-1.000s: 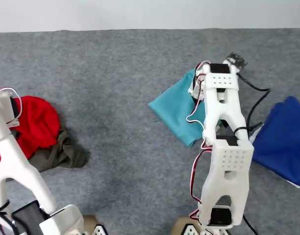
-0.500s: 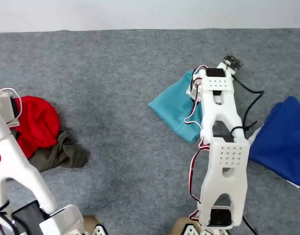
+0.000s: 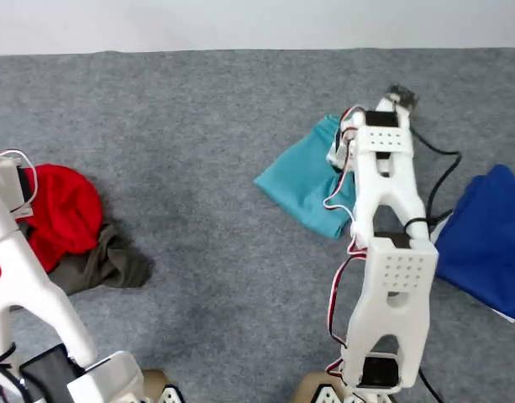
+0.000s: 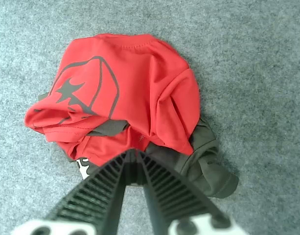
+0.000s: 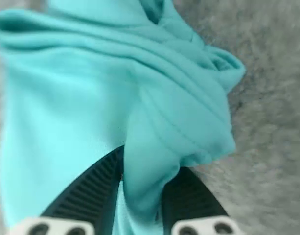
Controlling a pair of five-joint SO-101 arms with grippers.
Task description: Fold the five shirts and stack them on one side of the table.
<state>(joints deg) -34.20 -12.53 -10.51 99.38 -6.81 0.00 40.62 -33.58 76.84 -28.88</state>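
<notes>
Your right claw (image 5: pixel 142 164) is pinching a raised fold of the teal cotton shirt (image 3: pixel 301 189). The cloth bunches up between the two black fingers, and the rest of the shirt lies folded flat on the grey felt-like worktop (image 3: pixel 198 126). From the look of it, this shirt is already folded. It shows creases where the claw pinches it, but it is a flat fold, not a loose heap.

Well apart from the teal shirt, on your left arm's side, the red printed shirt (image 4: pixel 125 93) sits crumpled over the dark olive shirt (image 4: pixel 211 164), which pokes out from under it. Your left claw (image 4: pixel 135 155) hangs over that pile with its fingers pressed together and nothing between them.

On the far side of the teal shirt from the red one, and near it, lies the deep blue shirt (image 3: pixel 484 239), folded. A sliver of white (image 3: pixel 505 312) peeks from under its edge. You cannot tell from here whether that is the fifth shirt.

I would judge the task to be well under way. The teal and blue shirts look folded, but the red-on-olive heap is a jumble, not a stack. The red and olive shirts have yet to be folded, and the right side has been picked for stacking.
</notes>
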